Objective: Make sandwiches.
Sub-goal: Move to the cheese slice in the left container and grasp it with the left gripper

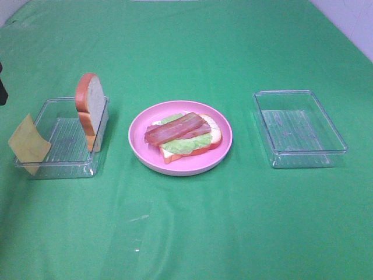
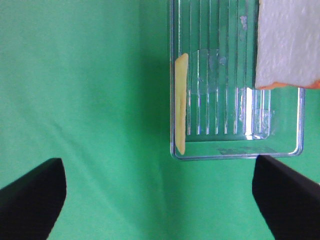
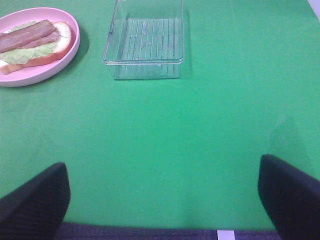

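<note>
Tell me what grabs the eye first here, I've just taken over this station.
The pink plate in the middle of the green table, carrying a half-built sandwich: bacon on lettuce on a bread slice. Next, the second bread slice standing on edge in the left tray, with a yellow cheese square propped at that tray's left end.

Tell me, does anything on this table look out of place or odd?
Two pieces sit oddly in the left tray: the bread slice stands on its edge against the tray's right wall, and the yellow cheese square is propped up, tilted, at its left wall instead of lying flat. Nothing looks spilled or damaged.
</note>
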Available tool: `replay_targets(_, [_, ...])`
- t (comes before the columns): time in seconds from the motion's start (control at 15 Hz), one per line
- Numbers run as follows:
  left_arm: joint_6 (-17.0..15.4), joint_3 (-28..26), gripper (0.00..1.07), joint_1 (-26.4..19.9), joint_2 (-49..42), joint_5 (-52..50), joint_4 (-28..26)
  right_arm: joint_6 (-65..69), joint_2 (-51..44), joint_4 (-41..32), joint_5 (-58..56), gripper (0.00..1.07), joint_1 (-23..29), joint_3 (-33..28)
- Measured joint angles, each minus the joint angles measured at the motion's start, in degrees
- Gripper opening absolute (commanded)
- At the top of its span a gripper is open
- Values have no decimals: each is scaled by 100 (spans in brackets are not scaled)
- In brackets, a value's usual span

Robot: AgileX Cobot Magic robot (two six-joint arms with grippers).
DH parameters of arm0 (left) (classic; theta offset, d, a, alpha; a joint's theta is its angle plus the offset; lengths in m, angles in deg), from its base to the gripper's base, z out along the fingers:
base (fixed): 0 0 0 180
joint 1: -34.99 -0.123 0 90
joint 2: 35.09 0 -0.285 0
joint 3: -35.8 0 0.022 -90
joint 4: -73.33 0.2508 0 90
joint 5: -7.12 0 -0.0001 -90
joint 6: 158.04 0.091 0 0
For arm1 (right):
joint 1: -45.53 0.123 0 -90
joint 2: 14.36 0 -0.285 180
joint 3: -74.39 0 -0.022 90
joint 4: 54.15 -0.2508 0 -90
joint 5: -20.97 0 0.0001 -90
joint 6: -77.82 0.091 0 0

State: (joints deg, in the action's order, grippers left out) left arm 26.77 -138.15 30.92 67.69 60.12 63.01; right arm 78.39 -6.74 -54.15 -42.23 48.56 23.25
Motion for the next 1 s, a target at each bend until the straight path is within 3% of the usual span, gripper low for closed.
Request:
replay_targets(0.6, [-46,-166,93,172,579,69,120,0,0,0,0,97,0,0])
replay_targets(0.87, [-716,-561,93,751,1169,252,567,-6,0,0,0,97,0,0])
replay_targets(1.0, [-842,-859,93,819,1478,424,647,-6,0,0,0,97,0,0])
